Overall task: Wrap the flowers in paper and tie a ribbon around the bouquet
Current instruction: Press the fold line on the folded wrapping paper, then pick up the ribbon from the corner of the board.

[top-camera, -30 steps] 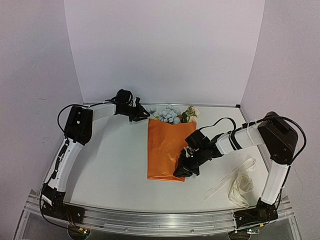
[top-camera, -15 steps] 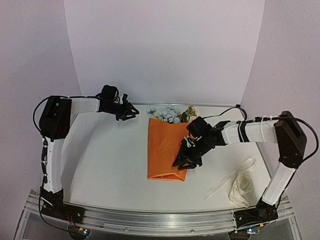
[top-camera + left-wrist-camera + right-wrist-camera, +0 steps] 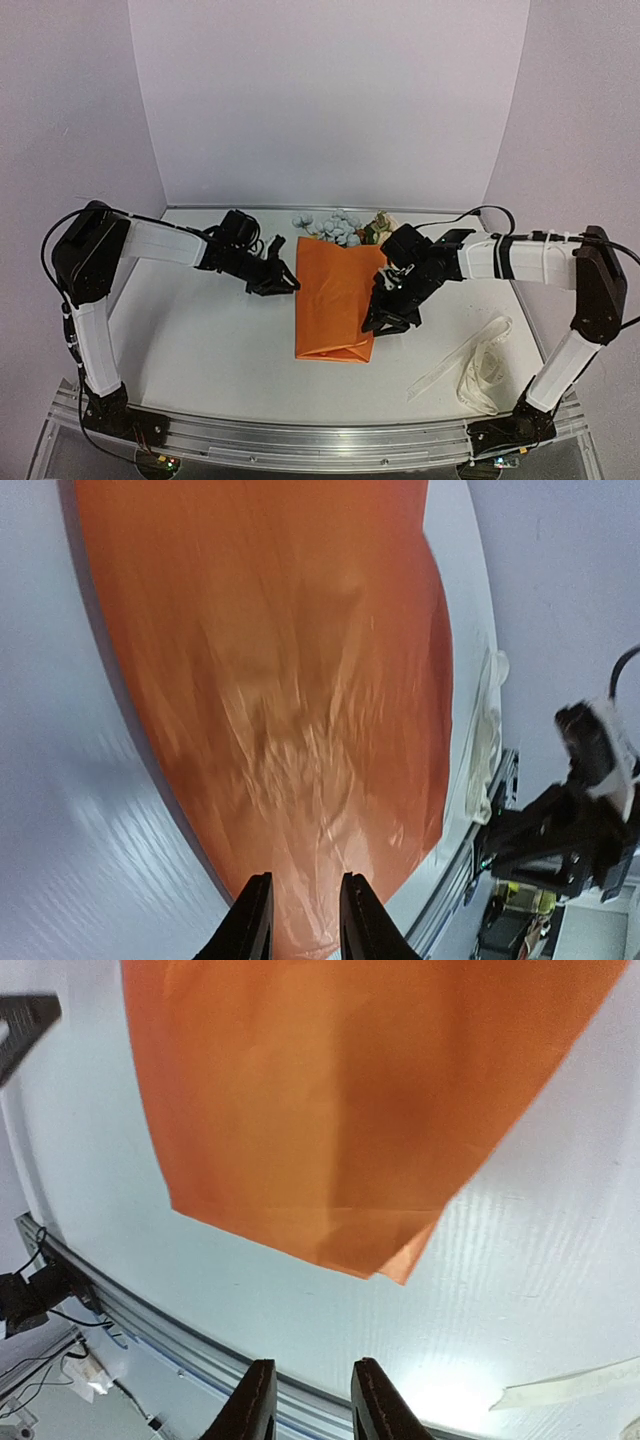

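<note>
Nearest, along the table's front edge: bare aluminium rail (image 3: 320,440) carrying both arm bases.

Just beyond, to the right: long floppy cream-white fabric ribbon (image 3: 480,365), heaped and trailing loose, well apart from either tool. Probably parked there until the wrap is closed.

Mid-table: large glossy orange paper sheet (image 3: 335,300), folded over into a flat oblong, its near right corner doubled on itself.

Right gripper (image 3: 388,318) low at the sheet's right edge. Jaws a little apart, with only white surface between them in the wrist view; nothing held.

Left gripper (image 3: 283,284) at the opposite, left edge, tips aimed across the sheet. Jaws narrowly parted, nothing seen pinched. One tool on each flank, likely for gathering the fold around the stems.

Further back: small bunch of artificial flowers (image 3: 342,227), pale blue and cream blooms poking out past the paper's far edge, stems hidden beneath it.

Under everything: smooth white tabletop (image 3: 220,330), faintly shiny. Behind and at both sides: plain pale lilac walls (image 3: 320,100).
</note>
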Controlling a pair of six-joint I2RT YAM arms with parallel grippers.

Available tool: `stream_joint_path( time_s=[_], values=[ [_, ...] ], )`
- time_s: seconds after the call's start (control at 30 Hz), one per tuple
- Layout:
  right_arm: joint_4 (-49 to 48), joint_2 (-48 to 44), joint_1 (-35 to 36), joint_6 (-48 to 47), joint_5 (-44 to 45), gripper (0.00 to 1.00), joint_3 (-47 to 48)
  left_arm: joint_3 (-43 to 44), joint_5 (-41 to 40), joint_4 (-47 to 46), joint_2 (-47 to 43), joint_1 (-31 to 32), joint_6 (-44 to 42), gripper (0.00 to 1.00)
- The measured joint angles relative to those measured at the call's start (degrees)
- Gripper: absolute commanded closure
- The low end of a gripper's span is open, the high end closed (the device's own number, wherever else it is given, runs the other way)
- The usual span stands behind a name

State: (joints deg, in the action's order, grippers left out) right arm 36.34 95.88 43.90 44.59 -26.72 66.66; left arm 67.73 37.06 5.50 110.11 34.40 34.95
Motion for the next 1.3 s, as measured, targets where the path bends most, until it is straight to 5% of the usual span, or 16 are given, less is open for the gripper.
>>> stream_joint_path(
  time_s=[0.17, 0.57, 0.87, 1.3],
  values=[
    [3.18, -6.38, -0.3, -0.77, 7.68, 0.55, -5.61, -5.13, 0.77, -0.12, -1.29, 4.55, 0.07, 0.76],
    [10.57, -18.35, -4.46, 1.15, 23.86, 0.54, -21.45, -6.0, -0.19, -1.61, -5.72, 6.18, 0.41, 0.73],
    [13.42, -22.44, -14.89, 0.78, 31.35, 0.47, -24.73, -5.98, -0.32, -1.44, -5.8, 6.22, -0.65, 0.73],
    [13.69, -18.67, -39.43, -3.35, 31.86, 0.41, -21.67, -5.98, -1.04, -1.12, -5.99, 6.22, -1.0, 0.73]
  ],
)
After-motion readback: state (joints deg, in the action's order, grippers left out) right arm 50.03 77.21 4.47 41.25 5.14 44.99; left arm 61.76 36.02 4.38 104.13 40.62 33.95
